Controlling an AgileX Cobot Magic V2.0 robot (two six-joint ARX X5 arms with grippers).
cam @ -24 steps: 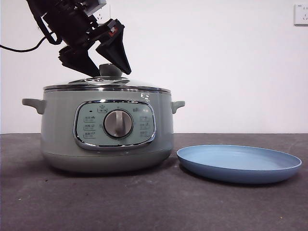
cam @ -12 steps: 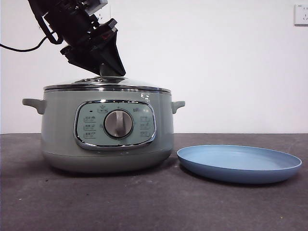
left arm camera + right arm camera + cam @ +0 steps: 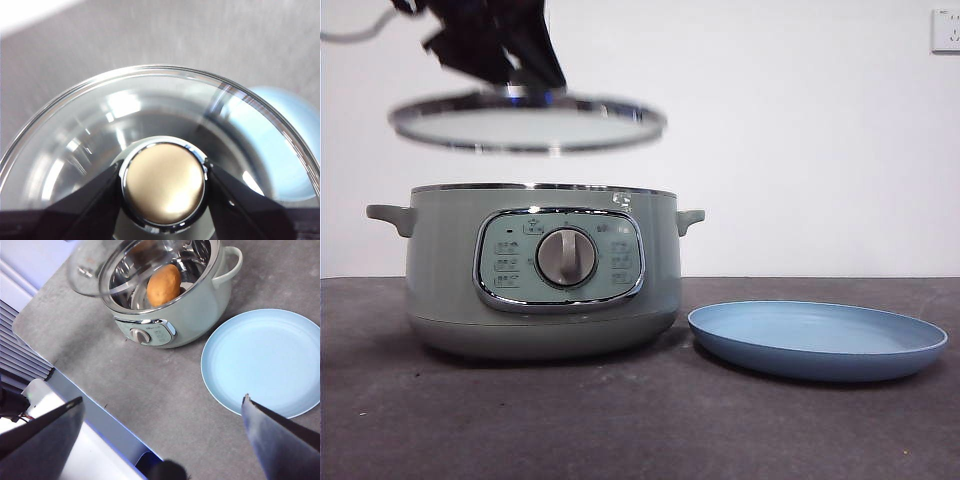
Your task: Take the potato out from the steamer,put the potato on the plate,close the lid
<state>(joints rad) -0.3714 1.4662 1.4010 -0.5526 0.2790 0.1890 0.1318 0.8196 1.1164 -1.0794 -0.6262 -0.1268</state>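
Note:
My left gripper (image 3: 523, 78) is shut on the knob (image 3: 164, 182) of the glass lid (image 3: 528, 122) and holds it, slightly tilted, well above the sage-green steamer (image 3: 540, 270). The steamer stands open. The right wrist view shows the orange-brown potato (image 3: 163, 285) lying inside the steamer (image 3: 195, 307), with the lid (image 3: 92, 267) hovering over its far side. The light-blue plate (image 3: 817, 340) lies empty beside the steamer, on the side away from the lid; it also shows in the right wrist view (image 3: 265, 360). My right gripper (image 3: 162, 400) is open and empty, high above the table.
A wall socket (image 3: 945, 30) is at the back right. The dark grey table (image 3: 165, 390) has an edge near the steamer, with a white and blue base (image 3: 85, 440) beyond it.
My left gripper closed on the lid's knob and lifted the lid off the steamer, up and a little to the left.

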